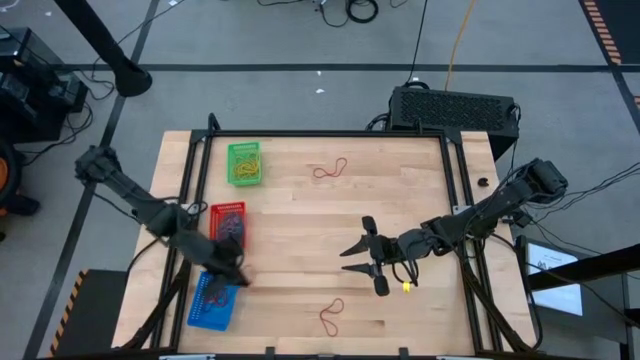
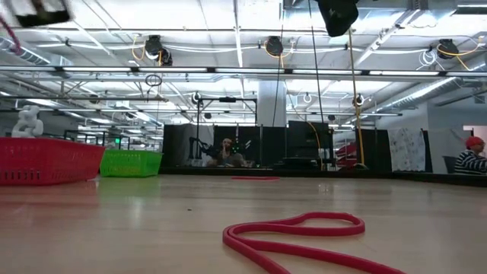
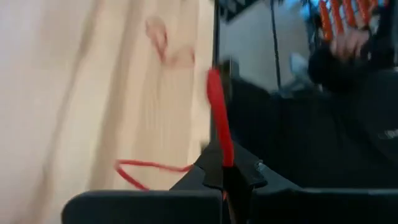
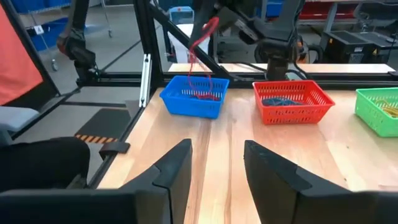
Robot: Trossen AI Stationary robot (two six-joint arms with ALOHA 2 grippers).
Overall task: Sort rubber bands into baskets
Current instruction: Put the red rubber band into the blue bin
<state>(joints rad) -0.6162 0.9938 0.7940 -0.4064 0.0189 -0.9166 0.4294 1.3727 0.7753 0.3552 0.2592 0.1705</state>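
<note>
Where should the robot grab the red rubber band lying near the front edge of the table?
Probably on one thin strand of the red rubber band, coming straight down from above. It lies flat on the wooden table as a squashed loop, so there is no side to slip under. Fingers placed either side of one strand, where the loop bulges apart, could pinch it without catching both strands.

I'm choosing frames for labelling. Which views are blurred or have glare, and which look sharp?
Left wrist view: heavily smeared; the thin red rubber band in the left gripper and the wooden table are streaked. Low view: the red band loop nearby looks soft, with sheen on the tabletop. Right wrist view: sharp on the blue mesh basket. High view: evenly lit.
</note>
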